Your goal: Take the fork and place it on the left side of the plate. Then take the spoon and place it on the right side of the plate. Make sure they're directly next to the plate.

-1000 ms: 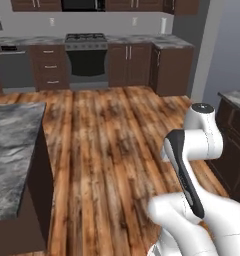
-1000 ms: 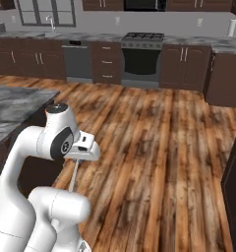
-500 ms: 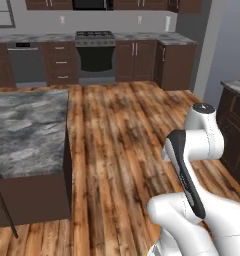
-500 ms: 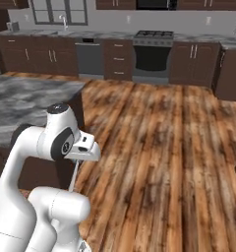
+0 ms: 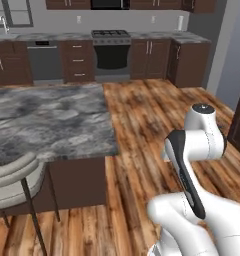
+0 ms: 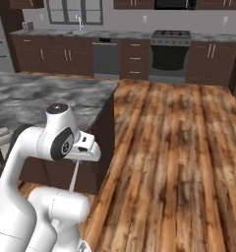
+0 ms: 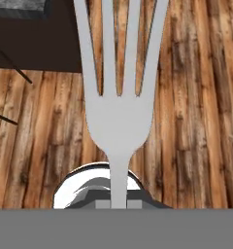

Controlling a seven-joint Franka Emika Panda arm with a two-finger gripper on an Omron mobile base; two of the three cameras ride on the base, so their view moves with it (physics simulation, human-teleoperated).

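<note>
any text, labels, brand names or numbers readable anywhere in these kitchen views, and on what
None: nothing readable.
The slim silvery-grey metal fork is plain, with no stamp or brand.
The dark stove with oven and the grey marbled island counter carry no legible label.

A grey marbled island counter (image 5: 47, 122) on a dark brown base stands on the wood-plank floor (image 5: 152, 115); its visible top is bare. A pale stool (image 5: 14, 175) with thin dark legs stands on the floor at its near edge. A second counter (image 6: 115, 35) along the back wall carries a sink faucet (image 6: 79, 20).
</note>
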